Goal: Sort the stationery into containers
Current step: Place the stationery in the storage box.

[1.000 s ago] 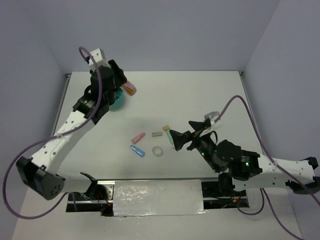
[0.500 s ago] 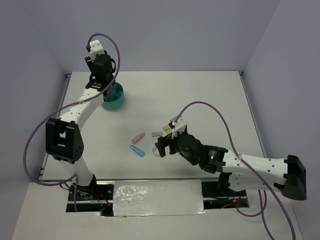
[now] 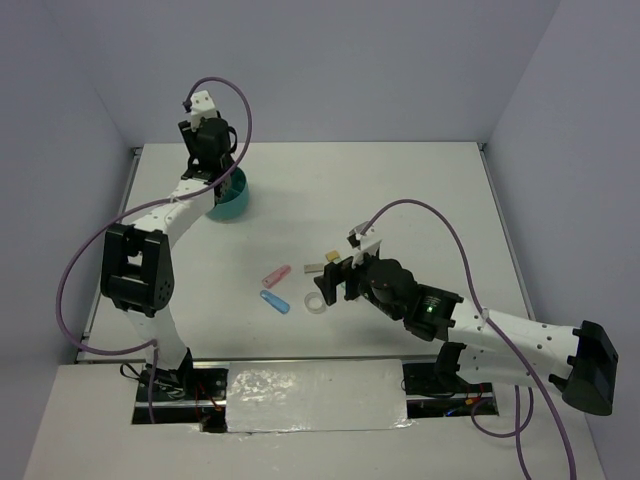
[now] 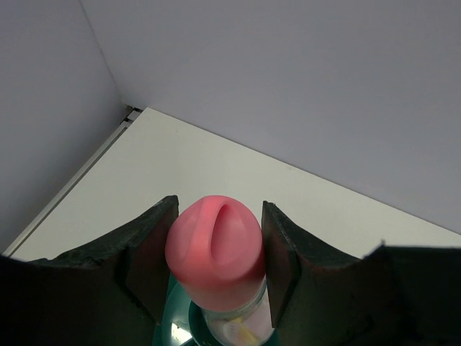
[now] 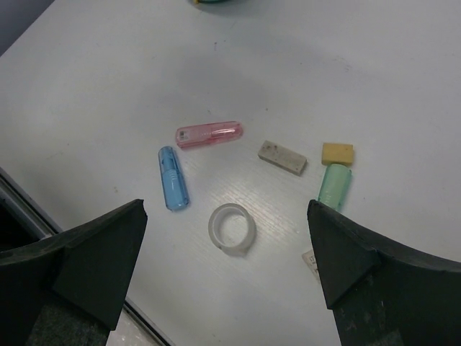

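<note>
The left claw [image 4: 216,231] is half closed, pinching a pink-capped stick [image 4: 215,252] upright between its fingers, cap upward and clear body pointing down. Straight beneath it sits the teal organiser [image 3: 232,206], at about 10 o'clock on the tabletop [image 3: 400,190]. The step in hand looks like the drop. To do it well, lower the stick until its foot is inside a compartment, keep it vertical, then part the fingers only a little (which compartment lies below cannot be told from here). Letting go from height risks a bounce off a divider.

The right claw [image 5: 225,213] is spread as wide as it goes and holds nothing, hovering over the clear tape ring [image 5: 213,231]. Around the ring lie a blue stick [image 5: 173,179] at 10 o'clock, a pink stick [image 5: 209,135] at 12, a grey eraser [image 5: 282,157] at 1 and a green stubby piece [image 5: 335,184] at 2. None of them touches the ring. It should come down squarely astride the ring.
</note>
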You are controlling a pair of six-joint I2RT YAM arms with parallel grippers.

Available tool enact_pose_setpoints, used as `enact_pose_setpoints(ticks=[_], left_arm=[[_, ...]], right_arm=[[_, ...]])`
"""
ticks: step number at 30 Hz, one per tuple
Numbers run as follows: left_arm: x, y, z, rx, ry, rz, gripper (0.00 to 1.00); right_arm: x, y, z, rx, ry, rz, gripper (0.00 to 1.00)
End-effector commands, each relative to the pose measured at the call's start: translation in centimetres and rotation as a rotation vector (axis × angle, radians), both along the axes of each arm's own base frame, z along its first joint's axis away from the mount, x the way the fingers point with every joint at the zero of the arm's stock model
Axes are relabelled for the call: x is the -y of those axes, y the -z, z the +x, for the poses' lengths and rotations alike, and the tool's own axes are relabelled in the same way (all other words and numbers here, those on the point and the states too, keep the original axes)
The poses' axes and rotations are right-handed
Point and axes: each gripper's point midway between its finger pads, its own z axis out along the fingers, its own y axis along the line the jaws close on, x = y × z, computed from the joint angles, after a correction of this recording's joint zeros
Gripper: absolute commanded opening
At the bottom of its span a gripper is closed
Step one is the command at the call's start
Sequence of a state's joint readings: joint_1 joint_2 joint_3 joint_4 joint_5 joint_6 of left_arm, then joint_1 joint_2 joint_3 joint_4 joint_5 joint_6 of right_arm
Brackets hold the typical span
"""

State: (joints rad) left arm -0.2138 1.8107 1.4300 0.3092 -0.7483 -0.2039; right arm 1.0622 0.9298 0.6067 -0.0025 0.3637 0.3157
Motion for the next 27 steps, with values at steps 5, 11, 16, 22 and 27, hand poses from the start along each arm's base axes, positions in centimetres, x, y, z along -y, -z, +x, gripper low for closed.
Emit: enact_pose_setpoints(ticks=[5, 11, 16, 22, 27], left_arm=[[-0.5, -3.0, -0.2, 0.11, -0.02, 0.014, 0.0], [-0.3, -1.4, -0.1, 0.084, -0.015, 0.01, 0.0], [-0.6, -0.2, -0.2, 0.067, -0.027, 0.025, 0.0], [-0.7, 0.5, -0.5, 0.062, -0.026, 0.049, 0.12], [-0.7, 1.1, -0.5, 0.049, -0.027, 0.06, 0.42]], right_arm=[[-0.9, -1.2, -0.4, 0.031, -0.057, 0.046, 1.0], [-0.9, -1.4, -0.8, 0.043, -0.079, 0.055, 1.0], [-0.8, -1.8, -1.0, 0.052, -0.093, 0.072, 1.0], [-0.8, -1.9, -1.3, 0.056, -0.114, 0.076, 1.0], [-0.8, -2.0, -1.5, 0.058, -0.121, 0.078, 1.0]])
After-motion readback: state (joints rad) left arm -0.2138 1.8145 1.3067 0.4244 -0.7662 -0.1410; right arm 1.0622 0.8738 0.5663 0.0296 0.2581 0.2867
